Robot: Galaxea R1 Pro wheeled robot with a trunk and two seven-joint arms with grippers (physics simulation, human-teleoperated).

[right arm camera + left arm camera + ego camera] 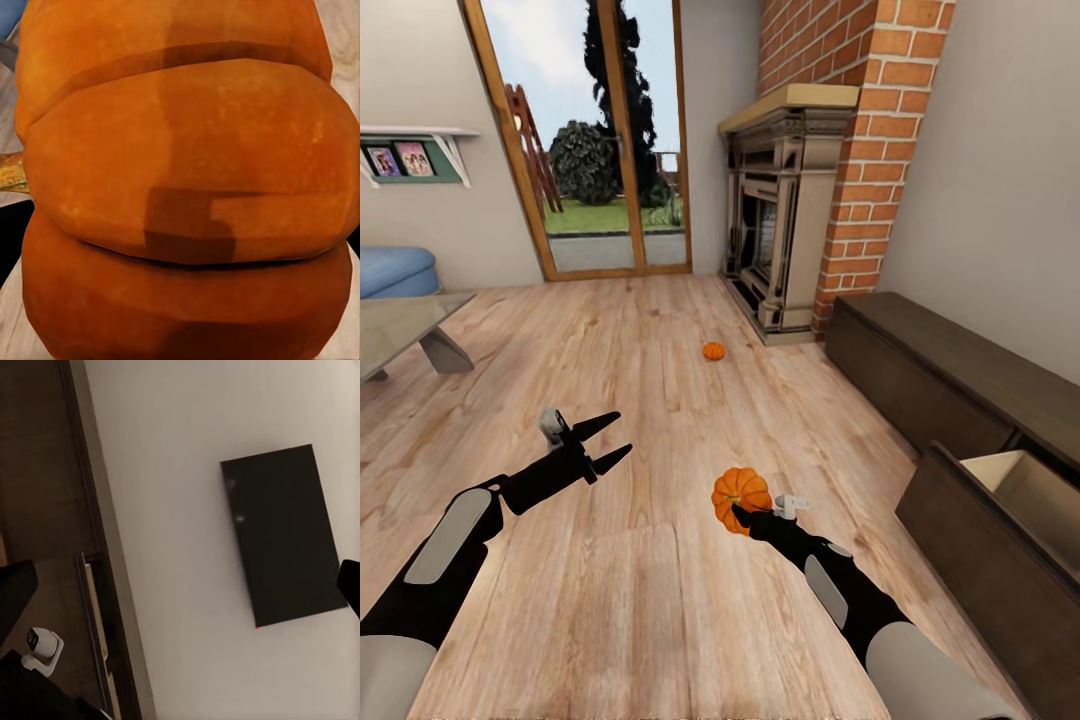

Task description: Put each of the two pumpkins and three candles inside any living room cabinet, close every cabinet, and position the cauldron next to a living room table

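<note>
My right gripper point(741, 512) is shut on an orange ribbed pumpkin point(741, 488), held above the wooden floor; up close its ribs point(187, 187) block nearly everything in the right wrist view. A second small pumpkin point(714, 351) lies on the floor farther off, near the fireplace. My left gripper point(612, 438) hangs open and empty over the floor at the left. The long dark-brown cabinet point(920, 370) runs along the right wall, and its near drawer point(1015, 480) is pulled out, showing a tan interior. The left wrist view shows the cabinet's top point(37, 472) against the wall.
A brick fireplace point(790, 220) stands at the back right beside glass patio doors point(590, 140). A glass-topped table point(405, 325) and a blue sofa point(395, 270) sit at the left. A dark flat screen point(283, 536) hangs on the wall above the cabinet.
</note>
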